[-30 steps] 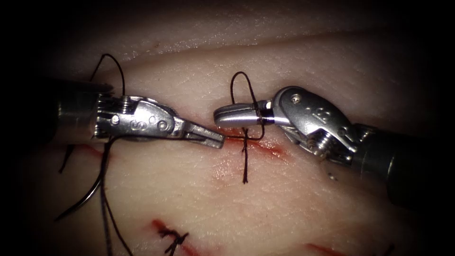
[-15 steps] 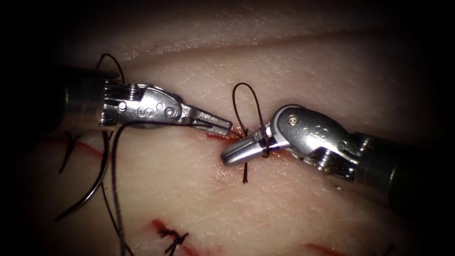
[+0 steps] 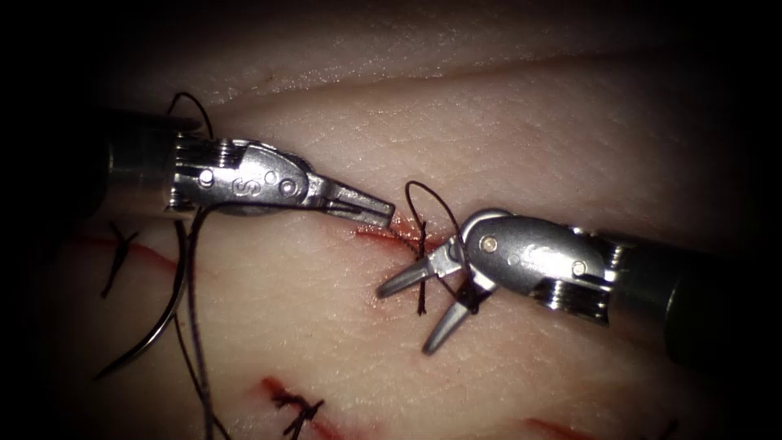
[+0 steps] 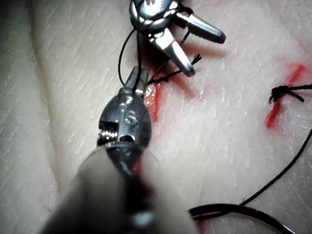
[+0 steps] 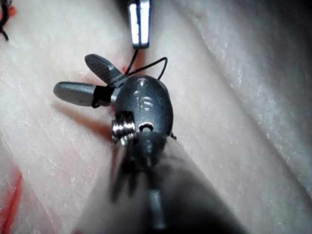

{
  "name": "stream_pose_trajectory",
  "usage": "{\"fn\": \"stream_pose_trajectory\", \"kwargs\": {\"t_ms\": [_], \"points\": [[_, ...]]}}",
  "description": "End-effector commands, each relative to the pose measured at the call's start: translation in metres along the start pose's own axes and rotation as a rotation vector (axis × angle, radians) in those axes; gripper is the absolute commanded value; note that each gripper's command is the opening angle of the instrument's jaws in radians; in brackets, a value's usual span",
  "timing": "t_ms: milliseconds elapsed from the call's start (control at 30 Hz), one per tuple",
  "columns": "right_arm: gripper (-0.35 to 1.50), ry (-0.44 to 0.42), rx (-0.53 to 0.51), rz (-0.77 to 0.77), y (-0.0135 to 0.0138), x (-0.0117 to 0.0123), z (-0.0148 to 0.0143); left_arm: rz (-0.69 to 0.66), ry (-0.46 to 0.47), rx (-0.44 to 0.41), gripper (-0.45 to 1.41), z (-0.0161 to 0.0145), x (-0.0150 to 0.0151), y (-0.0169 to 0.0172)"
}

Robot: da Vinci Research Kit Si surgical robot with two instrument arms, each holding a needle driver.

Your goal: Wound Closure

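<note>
Right tool: your silver two-jawed needle driver on the right arm (image 3: 415, 316) stood with jaws spread apart, grasping nothing; a loop of dark thread (image 3: 429, 208) was wound around its jaws near the hinge.
Left tool: your silver needle driver on the left arm (image 3: 376, 214) looked clenched on the dark strand running back along it, though the contact was hard to confirm.
Short tail: the frayed dark thread end (image 3: 421, 303) ran straight across the red-stained cut (image 3: 383, 236), lying between the right tool's spread jaws; that tool was the nearer.
Needle: the curved dark steel needle (image 3: 155, 330) lay free on the pale pork tissue (image 3: 529, 138), far left, unheld.
</note>
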State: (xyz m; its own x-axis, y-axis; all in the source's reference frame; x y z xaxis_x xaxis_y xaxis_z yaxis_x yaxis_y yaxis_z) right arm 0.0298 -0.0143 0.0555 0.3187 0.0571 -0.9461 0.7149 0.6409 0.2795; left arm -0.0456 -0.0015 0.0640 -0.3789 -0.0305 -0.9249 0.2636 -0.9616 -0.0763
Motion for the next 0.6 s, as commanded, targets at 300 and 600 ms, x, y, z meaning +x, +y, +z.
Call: {"fn": "stream_pose_trajectory", "kwargs": {"t_ms": [300,600], "points": [[0.89,-0.097,-0.094,-0.045,0.0018,-0.0021,-0.0007,0.009,-0.002,-0.002,-0.45,0.0008,-0.0003,0.0002],[-0.35,-0.096,-0.102,-0.069,0.0024,-0.0018,-0.0015,0.012,-0.003,-0.005,-0.45,0.0006,0.0,0.0013]]}}
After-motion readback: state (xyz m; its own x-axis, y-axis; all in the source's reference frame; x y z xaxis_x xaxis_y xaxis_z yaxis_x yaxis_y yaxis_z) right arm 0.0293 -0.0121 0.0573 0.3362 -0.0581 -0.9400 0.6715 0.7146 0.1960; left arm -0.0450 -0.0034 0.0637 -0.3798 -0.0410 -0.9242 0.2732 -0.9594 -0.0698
